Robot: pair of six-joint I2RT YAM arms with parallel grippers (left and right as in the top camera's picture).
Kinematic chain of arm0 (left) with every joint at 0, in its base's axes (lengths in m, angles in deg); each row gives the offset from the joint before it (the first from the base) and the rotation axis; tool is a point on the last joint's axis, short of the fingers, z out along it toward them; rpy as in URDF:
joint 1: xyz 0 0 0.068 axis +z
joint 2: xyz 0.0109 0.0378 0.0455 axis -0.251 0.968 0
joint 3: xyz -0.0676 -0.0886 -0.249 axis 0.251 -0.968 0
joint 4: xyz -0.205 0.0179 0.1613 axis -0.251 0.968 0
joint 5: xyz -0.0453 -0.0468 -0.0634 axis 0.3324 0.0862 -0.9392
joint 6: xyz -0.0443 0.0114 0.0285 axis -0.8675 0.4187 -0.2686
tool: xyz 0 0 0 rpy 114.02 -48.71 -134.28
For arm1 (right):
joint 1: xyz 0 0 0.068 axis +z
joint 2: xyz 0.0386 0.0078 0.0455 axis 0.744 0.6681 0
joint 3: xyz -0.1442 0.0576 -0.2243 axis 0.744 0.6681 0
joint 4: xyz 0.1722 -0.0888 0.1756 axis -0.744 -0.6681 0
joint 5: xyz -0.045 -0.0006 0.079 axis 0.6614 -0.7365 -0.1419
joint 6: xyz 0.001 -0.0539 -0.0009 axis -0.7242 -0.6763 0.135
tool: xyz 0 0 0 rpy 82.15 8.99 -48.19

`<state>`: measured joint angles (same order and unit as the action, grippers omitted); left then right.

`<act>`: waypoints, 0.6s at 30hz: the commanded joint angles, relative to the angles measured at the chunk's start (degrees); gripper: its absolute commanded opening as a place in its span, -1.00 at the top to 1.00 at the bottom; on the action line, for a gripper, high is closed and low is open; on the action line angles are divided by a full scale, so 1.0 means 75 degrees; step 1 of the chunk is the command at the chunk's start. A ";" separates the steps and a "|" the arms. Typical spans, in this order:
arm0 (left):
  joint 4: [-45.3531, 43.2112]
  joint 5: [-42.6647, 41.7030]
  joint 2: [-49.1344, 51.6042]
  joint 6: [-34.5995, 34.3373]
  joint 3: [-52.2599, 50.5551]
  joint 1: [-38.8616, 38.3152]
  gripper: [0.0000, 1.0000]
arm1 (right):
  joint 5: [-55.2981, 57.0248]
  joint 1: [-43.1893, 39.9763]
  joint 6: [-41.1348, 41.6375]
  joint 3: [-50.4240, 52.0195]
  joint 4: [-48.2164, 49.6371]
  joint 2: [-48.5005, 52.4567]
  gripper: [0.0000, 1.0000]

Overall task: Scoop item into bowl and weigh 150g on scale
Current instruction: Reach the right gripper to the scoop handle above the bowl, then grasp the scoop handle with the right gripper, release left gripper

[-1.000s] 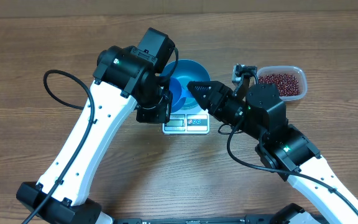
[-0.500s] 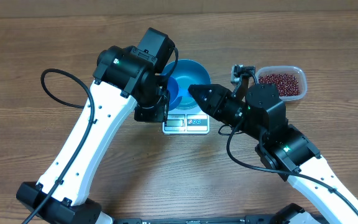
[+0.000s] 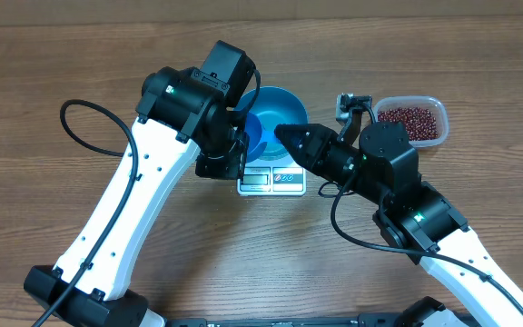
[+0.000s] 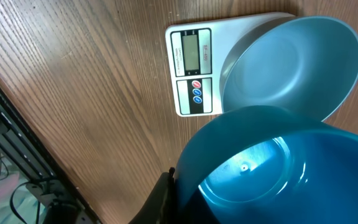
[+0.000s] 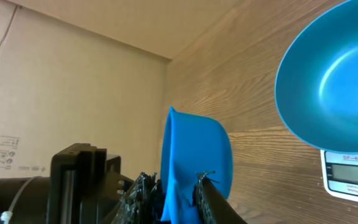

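The blue bowl [image 3: 280, 107] [image 4: 291, 65] [image 5: 334, 81] stands empty on the white scale [image 3: 272, 181] [image 4: 194, 68]. Just in front of it, a small blue scoop [image 3: 258, 136] [image 4: 278, 168] [image 5: 194, 165] hangs in the air between both arms. My left gripper [image 3: 241, 145] [image 4: 178, 199] is shut on the scoop's cup rim. My right gripper [image 3: 284, 133] [image 5: 178, 190] is still closing around the scoop's handle. The item, dark red-brown beans [image 3: 411, 122], lies in a clear tub at the right.
The clear plastic tub [image 3: 436, 104] sits at the back right, behind my right arm. The scale's display [image 4: 191, 51] [image 5: 350, 174] faces the table's front. A black cable [image 3: 84, 136] loops off the left arm.
The right gripper's jaws have narrowed around the scoop's handle. The left arm shifted slightly and still holds the scoop. Bowl and scale have not moved.
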<state>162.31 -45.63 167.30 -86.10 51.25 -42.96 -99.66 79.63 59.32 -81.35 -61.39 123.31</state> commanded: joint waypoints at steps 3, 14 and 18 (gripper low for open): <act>0.0029 -0.0061 0.0003 0.0172 0.0003 -0.0015 0.92 | -0.0079 0.0035 -0.0070 -0.0143 0.0029 -0.0047 0.63; 0.0026 -0.0207 0.0006 0.0256 0.0003 -0.0015 0.92 | -0.0079 0.0035 -0.0070 -0.0143 0.0020 -0.0047 0.72; 0.0026 -0.0207 0.0006 0.0271 0.0003 -0.0020 0.91 | -0.0079 0.0035 -0.0070 -0.0143 0.0020 -0.0047 0.72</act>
<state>162.31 -46.72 167.30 -85.05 51.25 -42.96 -99.88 79.63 59.32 -81.35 -61.55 123.33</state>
